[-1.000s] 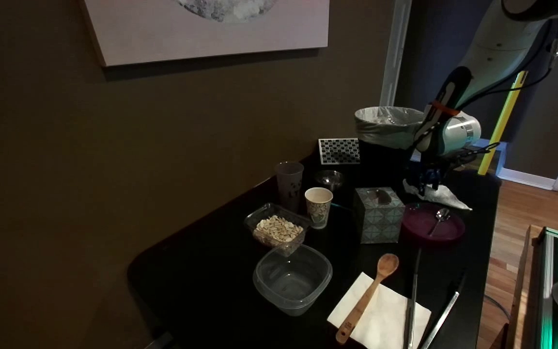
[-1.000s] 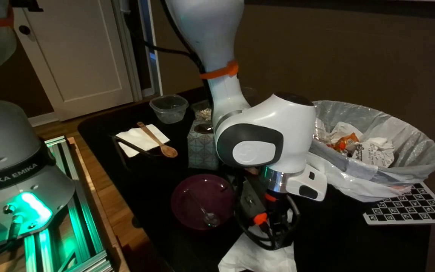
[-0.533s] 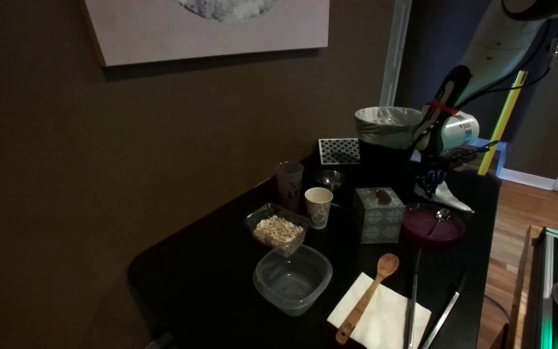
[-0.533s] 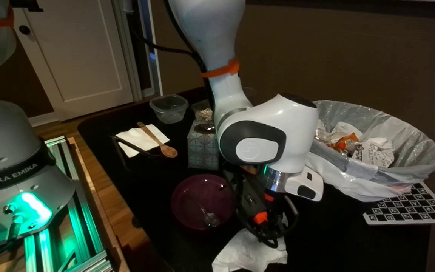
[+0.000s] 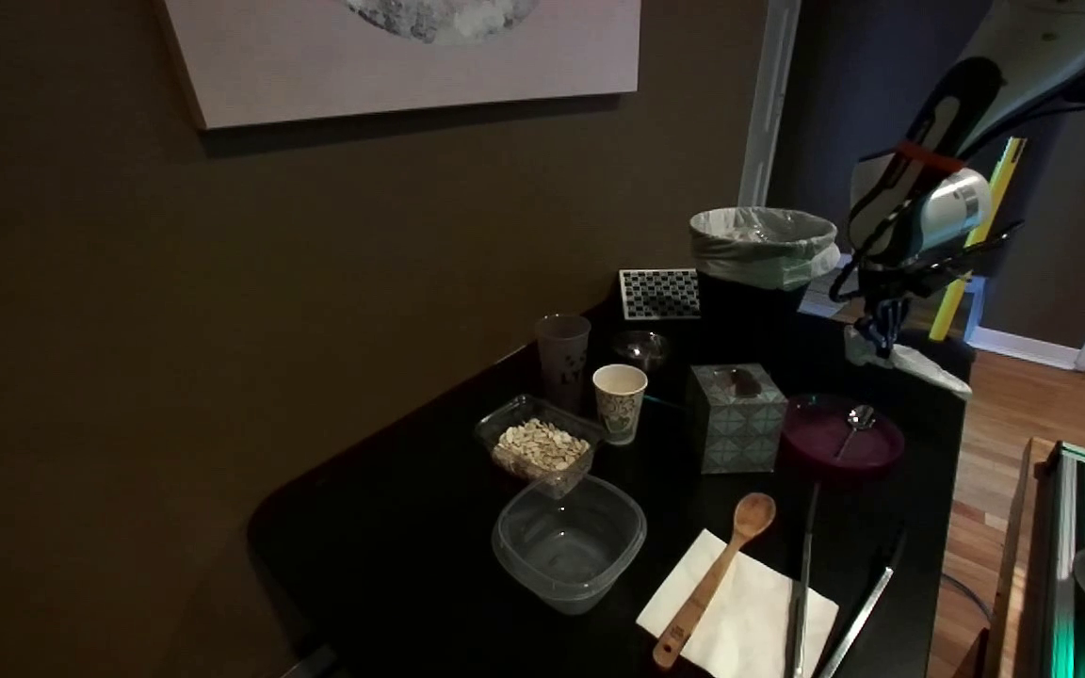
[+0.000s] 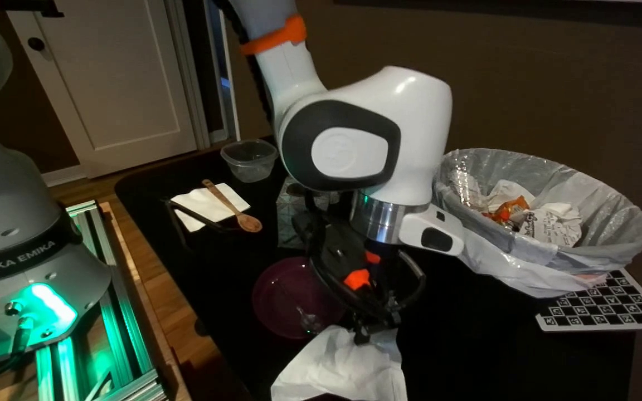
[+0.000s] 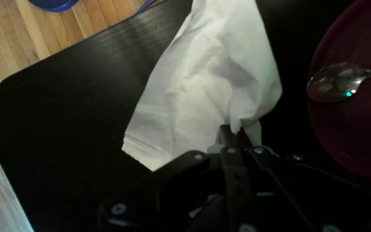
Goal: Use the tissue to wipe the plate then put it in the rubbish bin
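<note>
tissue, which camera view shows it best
The wrist view: the tissue is largest there, showing its folds and where the gripper pinches it, though the picture's top edge cuts it off. Both exterior views show it smaller, under the gripper; in an exterior view the tissue runs off the bottom edge.

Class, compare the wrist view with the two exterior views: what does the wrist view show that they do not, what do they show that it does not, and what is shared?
Only the wrist view: a rounded blue object at the top, cut off by the frame; what it is cannot be told.

Only the exterior views: the rubbish bin, the patterned box, the wooden spoon on a napkin, and the clear square container.

Shared: the claw with the white tissue, the maroon plate with a metal spoon on it, the dark tabletop and the wooden floor.
</note>
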